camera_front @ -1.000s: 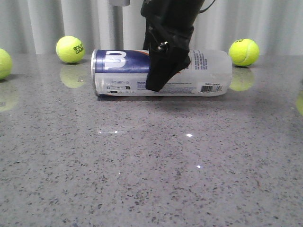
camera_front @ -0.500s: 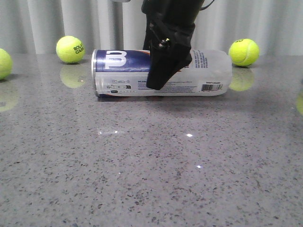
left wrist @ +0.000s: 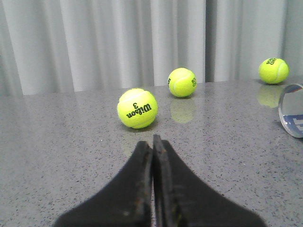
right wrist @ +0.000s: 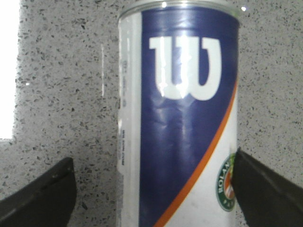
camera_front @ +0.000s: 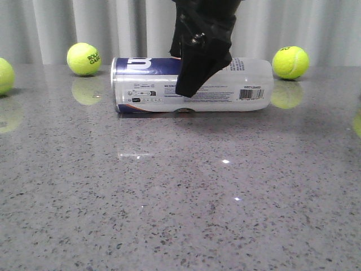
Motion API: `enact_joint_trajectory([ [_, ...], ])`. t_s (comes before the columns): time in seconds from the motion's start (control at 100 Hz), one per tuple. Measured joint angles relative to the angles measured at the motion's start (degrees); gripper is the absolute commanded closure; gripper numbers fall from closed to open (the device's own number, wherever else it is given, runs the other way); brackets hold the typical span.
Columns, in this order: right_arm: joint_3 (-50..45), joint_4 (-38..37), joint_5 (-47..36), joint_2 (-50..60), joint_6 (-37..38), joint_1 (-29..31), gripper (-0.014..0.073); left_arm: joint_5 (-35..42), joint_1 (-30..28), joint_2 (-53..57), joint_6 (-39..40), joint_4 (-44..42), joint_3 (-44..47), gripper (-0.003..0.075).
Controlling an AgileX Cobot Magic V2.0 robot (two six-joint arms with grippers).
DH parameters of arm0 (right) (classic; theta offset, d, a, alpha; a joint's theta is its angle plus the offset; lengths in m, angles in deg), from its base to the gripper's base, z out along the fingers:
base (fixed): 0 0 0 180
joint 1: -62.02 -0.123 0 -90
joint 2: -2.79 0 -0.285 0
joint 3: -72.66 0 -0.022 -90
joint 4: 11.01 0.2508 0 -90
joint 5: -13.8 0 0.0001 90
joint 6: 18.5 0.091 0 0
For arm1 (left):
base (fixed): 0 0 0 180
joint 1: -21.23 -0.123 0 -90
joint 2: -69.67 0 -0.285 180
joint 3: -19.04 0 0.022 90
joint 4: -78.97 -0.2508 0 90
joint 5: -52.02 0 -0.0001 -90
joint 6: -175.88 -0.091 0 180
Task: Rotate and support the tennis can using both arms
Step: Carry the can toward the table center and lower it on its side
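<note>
Speckled grey table (camera_front: 180,214), tennis can (camera_front: 158,84) lying between spread right gripper (right wrist: 151,189), tennis balls (left wrist: 137,108) around, left gripper (left wrist: 152,156) pressed together.

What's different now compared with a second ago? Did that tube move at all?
Yes. The tennis can has rolled on its axis: the white logo turned up and away, the barcode rose. The right gripper lifted slightly with it. The tennis balls stayed put.

Table: (camera_front: 180,214) grey speckled stone, glossy, fills the lower frame.
Curtain: (camera_front: 84,25) pale pleated folds across the top.
Light: small glints at centre.
</note>
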Motion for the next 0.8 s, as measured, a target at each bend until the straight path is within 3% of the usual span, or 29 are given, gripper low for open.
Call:
enact_joint_trajectory([
  [0.8,0.0,0.0,0.47,0.73,0.0,0.0,-0.0058,0.0,0.0,0.0,0.0,0.0,0.0,0.0741],
])
